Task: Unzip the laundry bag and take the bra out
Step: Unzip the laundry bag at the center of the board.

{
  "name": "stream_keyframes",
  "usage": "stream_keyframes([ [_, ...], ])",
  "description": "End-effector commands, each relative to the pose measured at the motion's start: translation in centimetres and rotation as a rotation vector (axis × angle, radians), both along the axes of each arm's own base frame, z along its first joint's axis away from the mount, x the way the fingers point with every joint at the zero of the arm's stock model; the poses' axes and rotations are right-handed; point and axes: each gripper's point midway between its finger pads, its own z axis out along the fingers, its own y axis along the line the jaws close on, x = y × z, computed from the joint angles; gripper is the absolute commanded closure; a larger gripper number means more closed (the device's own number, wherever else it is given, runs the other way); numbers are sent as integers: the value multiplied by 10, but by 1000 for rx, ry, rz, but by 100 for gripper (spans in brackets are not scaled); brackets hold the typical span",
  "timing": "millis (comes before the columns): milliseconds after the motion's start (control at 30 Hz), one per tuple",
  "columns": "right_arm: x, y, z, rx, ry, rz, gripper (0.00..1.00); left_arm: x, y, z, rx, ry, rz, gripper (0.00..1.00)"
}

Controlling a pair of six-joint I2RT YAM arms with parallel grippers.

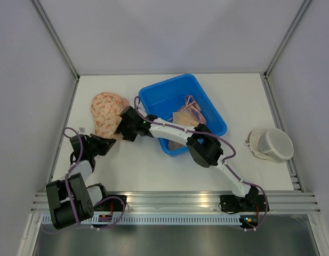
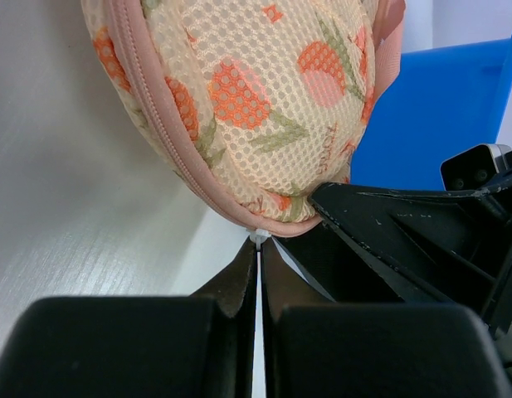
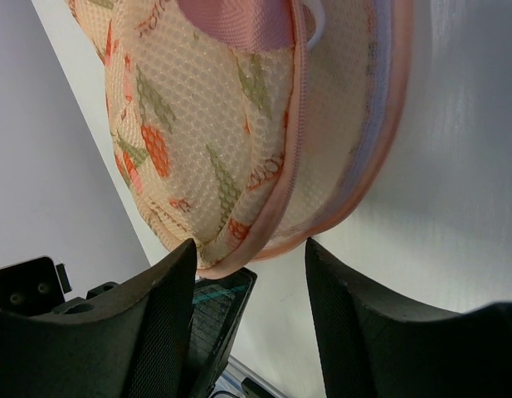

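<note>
- Left wrist view: the left claw (image 2: 257,245) had its fingers pressed together, with a small white tab (image 2: 257,236) at their tips, against the bottom seam of the bag (image 2: 264,99). Whether the tab was pinched, I could not tell.
- Only this view showed the pink zip (image 2: 133,75) curving up the bag's left side, and the bin (image 2: 438,116) just behind.
- Right wrist view: the right claw (image 3: 249,253) stood with its fingers apart, straddling the bag's lower rim over the table (image 3: 463,166). The zip looked closed along the part in sight.
- Top view: it too showed both claws meeting at the bag's near edge, the bag lying left of the bin.
- In the bin lay a beige garment (image 1: 186,114) with pink straps.
- A white mesh pouch (image 1: 271,144) sat well apart at right.
- No view showed a bra inside the bag.
</note>
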Motion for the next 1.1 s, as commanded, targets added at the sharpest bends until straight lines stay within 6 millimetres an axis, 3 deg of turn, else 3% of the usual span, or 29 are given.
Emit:
stream_keyframes([
  [0,9,12,8,44,-25,-31,40,10,-3,18,-14,-78,-16,98],
  [200,8,11,0,33,-16,-33,45,9,-3,17,-17,-80,-16,98],
  [333,10,12,-1,36,-29,-34,56,8,-3,15,-17,-75,-15,98],
  [433,12,11,0,30,-46,-35,70,8,-3,13,-21,-64,-11,98],
  [467,14,10,-1,23,-52,-32,81,8,-2,12,-20,-60,-4,98],
  [567,19,7,2,19,-71,-30,98,8,1,9,-15,-35,16,98],
  [833,26,-5,2,-35,-138,73,100,13,25,1,42,117,111,98],
  [1067,37,-19,7,-75,-193,155,100,5,52,-10,139,245,208,98],
])
